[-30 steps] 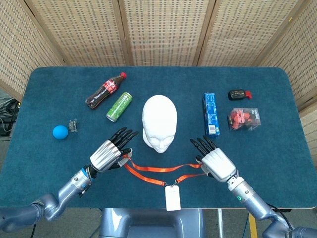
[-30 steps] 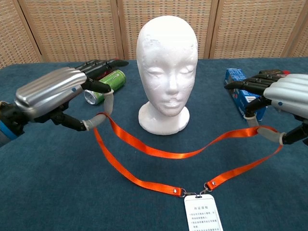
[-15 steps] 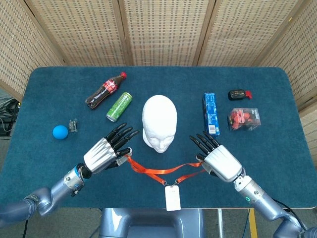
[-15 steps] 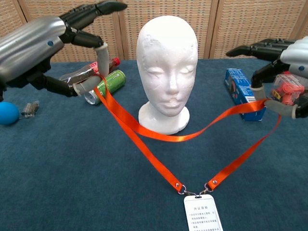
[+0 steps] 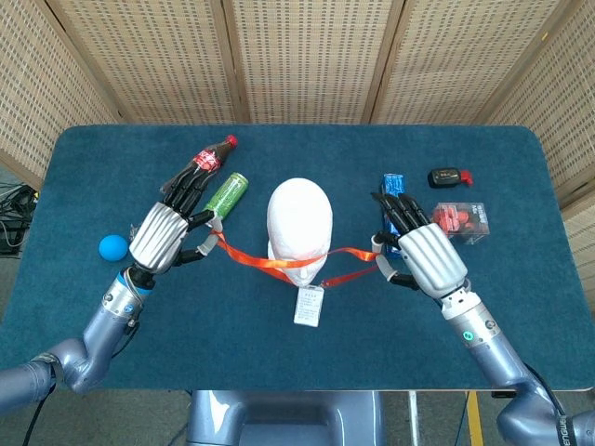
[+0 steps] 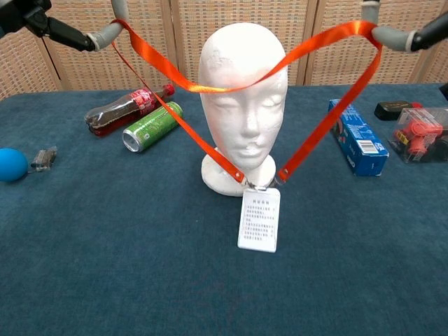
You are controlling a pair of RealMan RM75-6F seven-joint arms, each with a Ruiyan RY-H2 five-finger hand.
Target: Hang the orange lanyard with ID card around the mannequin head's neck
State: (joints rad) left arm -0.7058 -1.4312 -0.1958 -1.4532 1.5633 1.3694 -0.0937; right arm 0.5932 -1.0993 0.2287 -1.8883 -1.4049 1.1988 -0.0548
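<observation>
Lanyard stretched wide in front of the foam head

Both hands are raised on either side of the white mannequin head (image 5: 299,226), which stands upright near the middle of the blue counter (image 5: 521,307). The left hand (image 5: 165,234) has one end of the orange lanyard (image 6: 318,129) looped over its thumb, the other fingers pointing away toward the back of the counter. The right hand (image 5: 425,255) carries the other end the same way, hooked on its thumb. Between them the strap is drawn open into a wide loop. In the chest view the upper run of the strap crosses the forehead of the head, touching or nearly touching it, while the two lower runs slope down to meet at the clips just in front of the neck. The ID card (image 6: 258,219) hangs from those clips, in front of the base of the head; whether its lower edge rests on the counter I cannot tell. The loop has not gone over the crown.

Left of the head lie a cola bottle (image 6: 124,109) and a green can (image 6: 152,127), side by side. Further left sit a blue ball (image 6: 10,165) and a small clip (image 6: 43,159). Right of the head lies a blue box (image 6: 358,138), and beyond it a clear pack of red items (image 6: 418,134) and a small black device (image 6: 395,109).
</observation>
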